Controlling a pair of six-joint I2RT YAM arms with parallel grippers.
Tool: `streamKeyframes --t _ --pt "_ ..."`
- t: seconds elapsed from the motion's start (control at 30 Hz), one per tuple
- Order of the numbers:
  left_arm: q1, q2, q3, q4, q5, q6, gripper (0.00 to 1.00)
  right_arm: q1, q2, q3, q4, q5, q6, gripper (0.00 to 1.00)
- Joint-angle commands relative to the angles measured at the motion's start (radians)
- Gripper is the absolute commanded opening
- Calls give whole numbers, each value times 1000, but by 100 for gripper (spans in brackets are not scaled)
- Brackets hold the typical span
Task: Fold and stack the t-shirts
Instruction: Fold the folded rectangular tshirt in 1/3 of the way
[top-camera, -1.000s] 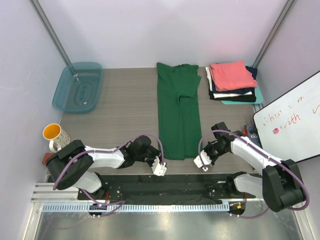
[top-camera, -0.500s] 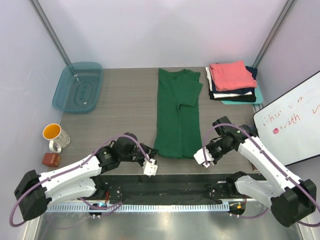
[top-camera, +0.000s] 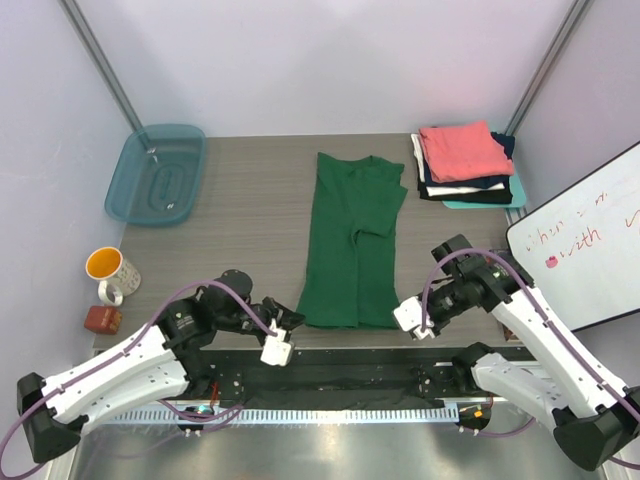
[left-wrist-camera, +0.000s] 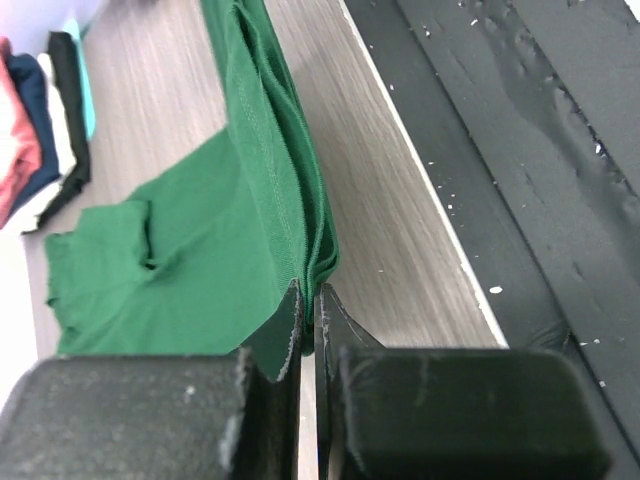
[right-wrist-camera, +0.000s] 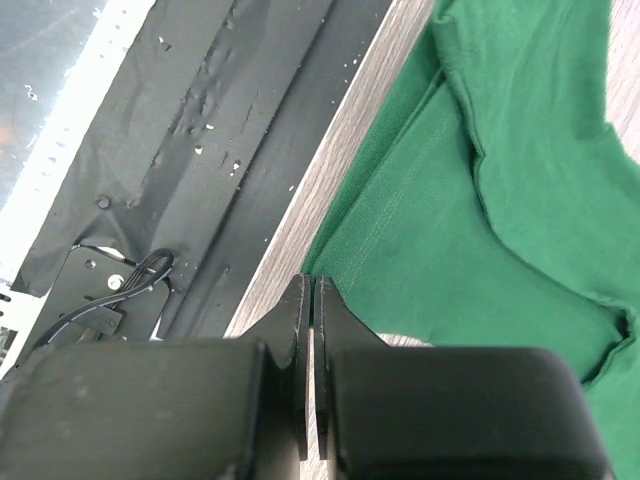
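One table (top-camera: 250, 200) bears one green shirt (top-camera: 350, 250) lying lengthwise mid-table, one stack (top-camera: 465, 160) of folded shirts far right (coral on top) and one tub (top-camera: 160, 185) far left. The left gripper (left-wrist-camera: 308, 300) and right gripper (right-wrist-camera: 308, 290) each pinch one near hem corner of the green shirt. One mug (top-camera: 105, 266) stands near left.

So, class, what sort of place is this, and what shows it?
Probably a robotics lab cell: a left arm and right arm bolted at a walled-in table, a green t-shirt laid out for folding, a whiteboard propped alongside.
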Motion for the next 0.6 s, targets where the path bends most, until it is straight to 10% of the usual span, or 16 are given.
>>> streamKeyframes --t 0.0,0.57 --pt "-1 25 35 -2 -16 55 0 7 46 38 54 27 58 1" --pt "225 423 96 390 -25 140 0 5 256 98 350 208 99 1"
